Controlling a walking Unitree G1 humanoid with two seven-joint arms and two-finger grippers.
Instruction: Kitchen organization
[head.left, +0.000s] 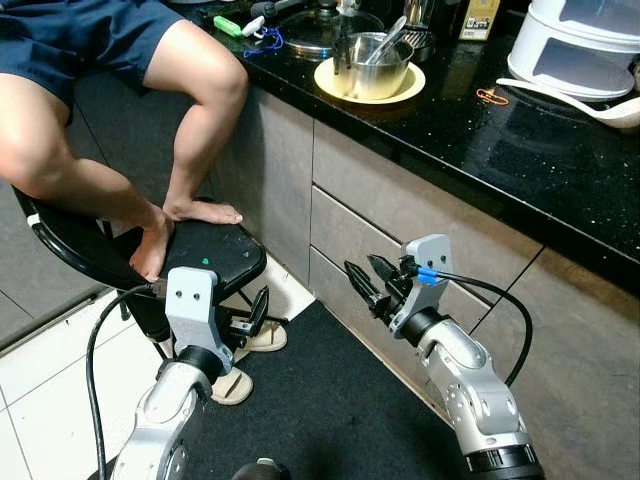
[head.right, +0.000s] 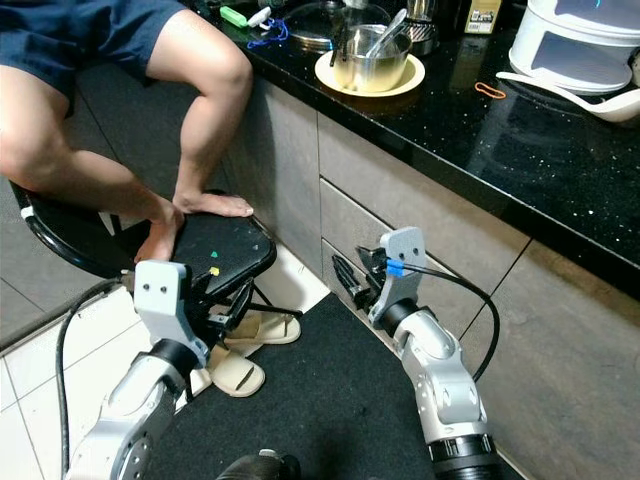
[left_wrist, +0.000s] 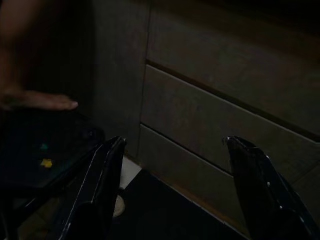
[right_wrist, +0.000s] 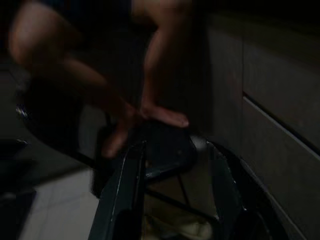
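Black speckled bench across upper right, yellow plate with metal bowl, white stacked container, white ladle, dark floor mat at the bottom

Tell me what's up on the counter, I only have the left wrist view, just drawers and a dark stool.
Observer: A metal bowl with utensils sits on a yellow plate.
Operator: Anyone near?
Observer: A person sits on the counter, feet on the black stool.
Operator: Where's the other arm?
Observer: The right gripper hangs open, facing the stool, beside the lower drawer. The left gripper is open too.
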